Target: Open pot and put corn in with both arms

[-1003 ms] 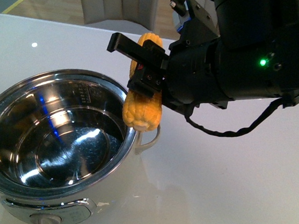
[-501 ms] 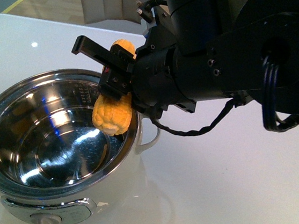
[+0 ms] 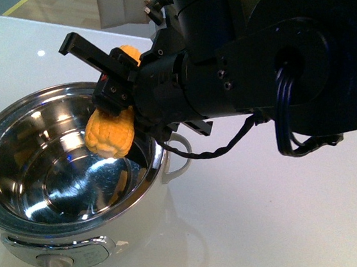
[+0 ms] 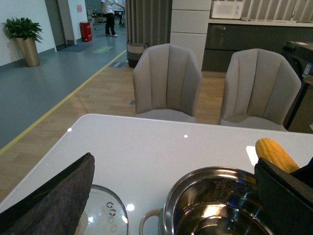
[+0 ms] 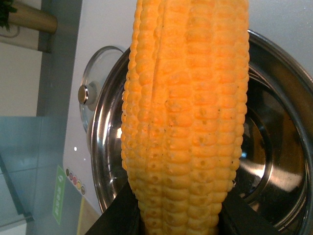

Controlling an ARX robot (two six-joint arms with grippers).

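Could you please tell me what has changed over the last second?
The right gripper, shut on the corn, moved left, carrying it from the right edge of the pot to above its inside. The pot stayed put and empty.

Bright, even overhead light: glare streaks the mirrored inside of the pot (image 3: 39, 169), a lamp reflection dots the glossy table (image 3: 270, 234), and shadows are faint.

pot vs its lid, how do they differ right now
The pot is mirror-like steel; the lid is clear glass. The pot is deep and open; the lid is nearly flat with a silver knob on top. Both are round and rest side by side on the white table.
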